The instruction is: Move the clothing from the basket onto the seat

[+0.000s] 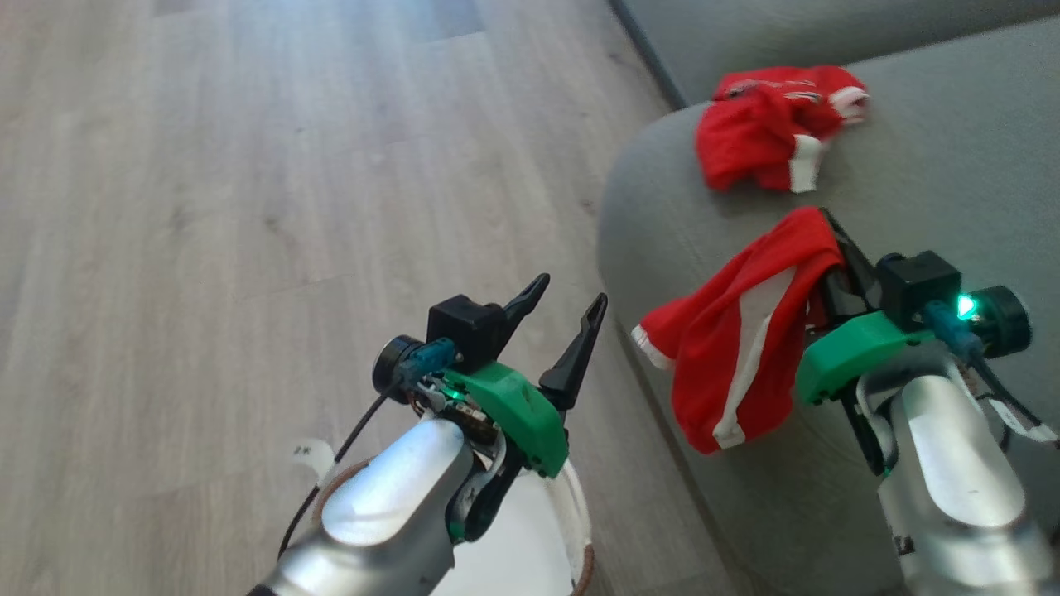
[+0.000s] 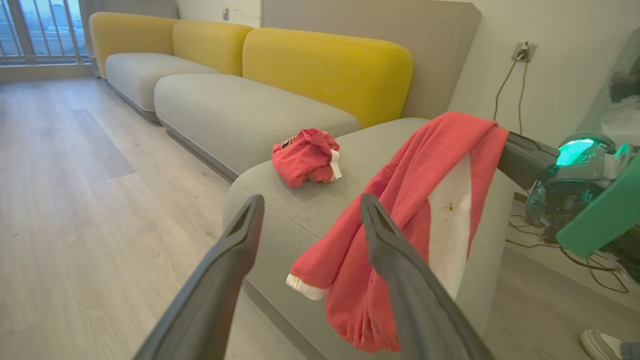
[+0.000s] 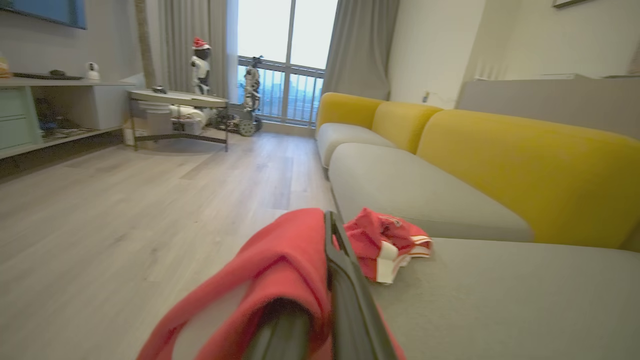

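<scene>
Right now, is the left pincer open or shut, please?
Open: the left pincer has its two dark fingers spread well apart, gripping nothing.

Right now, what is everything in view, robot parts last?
grey-green fabric sofa seat cushion: one, grey-green, right of the floor
crumpled red shiny garment with white trim: one, red, on the seat cushion
white-striped red shiny garment: one, red, hanging from the right gripper
cream-white plastic basket with brown rim: one, cream, head view's bottom edge
yellow sofa back cushions: three, yellow, behind the seats
pale wood-plank floor: one, beige, beside the sofa
left gripper: one, dark, open above the floor
right gripper: one, dark, shut on the white-striped garment
</scene>
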`<state>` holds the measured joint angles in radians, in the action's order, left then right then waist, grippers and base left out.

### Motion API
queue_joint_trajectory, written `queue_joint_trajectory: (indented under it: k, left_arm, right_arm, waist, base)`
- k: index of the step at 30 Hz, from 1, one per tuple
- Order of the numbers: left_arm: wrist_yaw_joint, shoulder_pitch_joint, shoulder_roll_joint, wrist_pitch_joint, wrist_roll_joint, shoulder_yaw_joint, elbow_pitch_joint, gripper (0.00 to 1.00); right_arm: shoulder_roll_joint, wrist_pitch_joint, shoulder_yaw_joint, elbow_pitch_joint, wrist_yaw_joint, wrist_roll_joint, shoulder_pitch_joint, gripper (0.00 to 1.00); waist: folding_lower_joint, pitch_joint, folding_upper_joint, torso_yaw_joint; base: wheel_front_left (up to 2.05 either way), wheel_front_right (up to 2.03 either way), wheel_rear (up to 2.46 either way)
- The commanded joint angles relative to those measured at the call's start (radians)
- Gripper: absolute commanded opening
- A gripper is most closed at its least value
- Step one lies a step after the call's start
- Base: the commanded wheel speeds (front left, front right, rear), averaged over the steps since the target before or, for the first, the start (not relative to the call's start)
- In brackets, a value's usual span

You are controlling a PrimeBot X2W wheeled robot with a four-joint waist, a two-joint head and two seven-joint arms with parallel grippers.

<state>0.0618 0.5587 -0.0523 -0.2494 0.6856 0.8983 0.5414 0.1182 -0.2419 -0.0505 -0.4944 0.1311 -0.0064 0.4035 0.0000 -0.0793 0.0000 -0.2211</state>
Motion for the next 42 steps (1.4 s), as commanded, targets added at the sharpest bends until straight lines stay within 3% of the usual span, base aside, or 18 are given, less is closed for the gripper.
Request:
queue_joint_trajectory:
  k: [1,11,19,24,32,42]
  left_arm:
    - [0.001,0.027,-0.010,-0.012,-0.017,-0.048,-0.043,1.00]
    - [-0.008,-0.021,-0.005,-0.012,-0.105,-0.115,-0.106,1.00]
    - [-0.022,-0.033,-0.001,-0.012,-0.140,-0.136,-0.116,1.00]
    - [-0.018,-0.029,0.000,-0.012,-0.165,-0.151,-0.132,1.00]
    - [-0.009,0.034,-0.030,-0.004,-0.232,-0.146,-0.203,1.00]
    - [0.015,0.126,-0.095,0.061,-0.291,-0.146,-0.349,1.00]
  right_arm:
    - [0.003,0.003,-0.010,0.046,0.000,-0.011,0.043,0.00]
    - [0.016,0.040,-0.010,0.101,0.000,-0.012,0.019,0.00]
    - [0.022,0.050,-0.001,0.087,0.000,0.000,0.033,0.00]
    - [0.058,0.064,0.002,0.052,0.000,0.013,0.125,0.00]
    - [0.205,0.074,0.057,-0.044,0.000,0.055,0.424,0.00]
    - [0.389,0.096,0.144,-0.164,0.000,-0.015,0.697,0.00]
  waist:
    - [0.0000,0.009,0.0000,-0.053]
    - [0.0000,0.035,0.0000,-0.155]
    - [0.0000,0.064,0.0000,-0.154]
    - [0.0000,0.104,0.0000,-0.125]
    - [0.0000,0.280,0.0000,-0.031]
    - [0.0000,0.499,0.0000,0.083]
  base:
    - [0.00,0.00,0.00]
    - [0.00,0.00,0.00]
    - [0.00,0.00,0.00]
    - [0.00,0.00,0.00]
    - [0.00,0.00,0.00]
    - [0.00,0.00,0.00]
